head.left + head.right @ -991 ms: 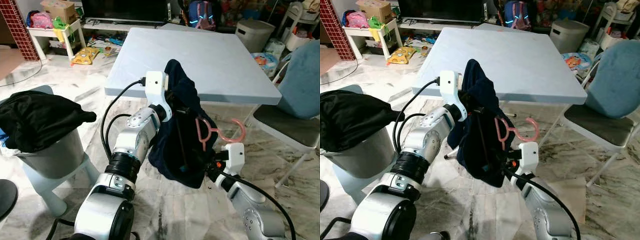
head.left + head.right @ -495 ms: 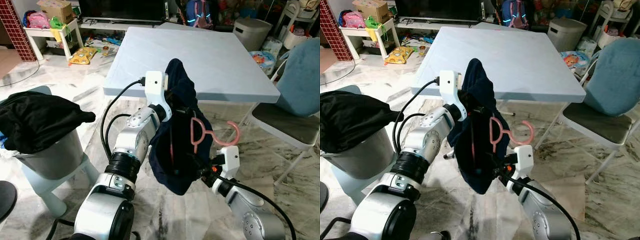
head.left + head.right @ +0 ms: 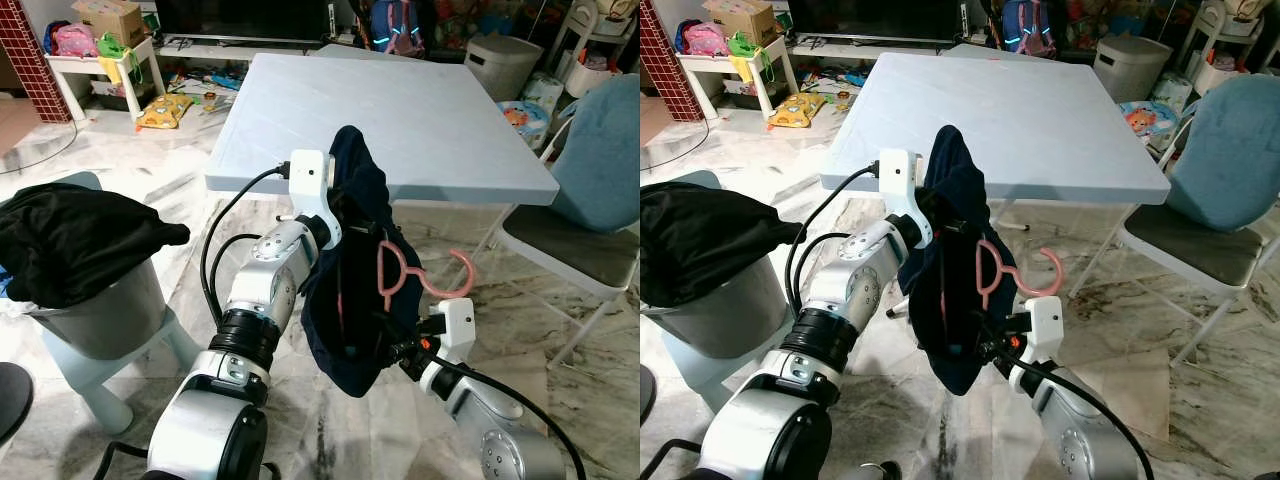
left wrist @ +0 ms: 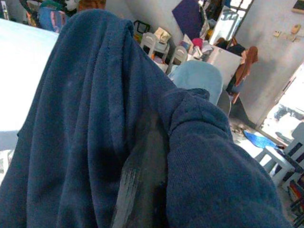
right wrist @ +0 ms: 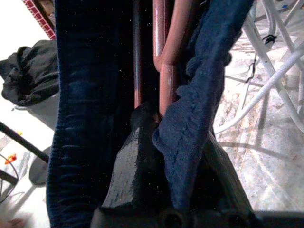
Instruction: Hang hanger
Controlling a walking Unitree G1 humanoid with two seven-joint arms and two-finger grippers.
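Pink hanger [image 5: 164,71] between right gripper's [image 5: 171,156] jaws

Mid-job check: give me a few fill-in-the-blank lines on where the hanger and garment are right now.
1. The hanger is ____ in colour.
2. The left pincer holds up the dark ____ garment.
3. The right pincer grips the hanger from ____, its hook pointing to the right.
4. Behind both arms stands a pale blue ____.

Missing words: pink; blue; below; table
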